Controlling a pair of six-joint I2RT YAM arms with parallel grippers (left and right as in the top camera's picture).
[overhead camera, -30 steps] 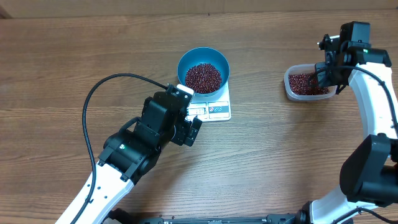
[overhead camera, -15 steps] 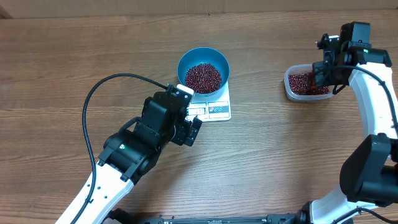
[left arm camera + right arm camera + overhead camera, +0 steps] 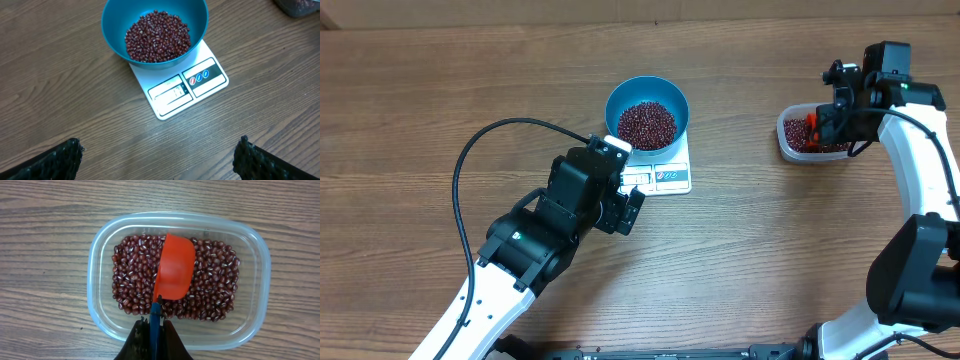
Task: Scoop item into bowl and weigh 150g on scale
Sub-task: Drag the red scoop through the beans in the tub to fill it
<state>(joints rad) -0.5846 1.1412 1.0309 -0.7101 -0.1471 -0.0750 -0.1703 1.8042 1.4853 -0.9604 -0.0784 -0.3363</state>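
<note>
Change: the right gripper point(image 3: 155, 336) has shifted a little to the left over the tub point(image 3: 94, 280). The red scoop point(image 3: 175, 267) now shows in the overhead view, where a second ago it could not be made out.
Meaning: the scoop carries no load, so this is probably the start of another dip, not a carry to the bowl.
Right gripper: closed on the scoop's blue handle; the scoop lies on the beans point(image 3: 132, 280) in the tub, at the right.
Left gripper point(image 3: 160, 162): jaws wide apart and empty, unmoved just on the near side of the scale point(image 3: 170, 107).
Beans: a heap point(image 3: 157, 35) in the blue bowl point(image 3: 112, 30), which sits on the scale's far part, mid-desk point(image 3: 770, 250).
Hidden: the display point(image 3: 170, 92) is too small to read, so the weight is unknown. The bowl covers the scale's far half.
</note>
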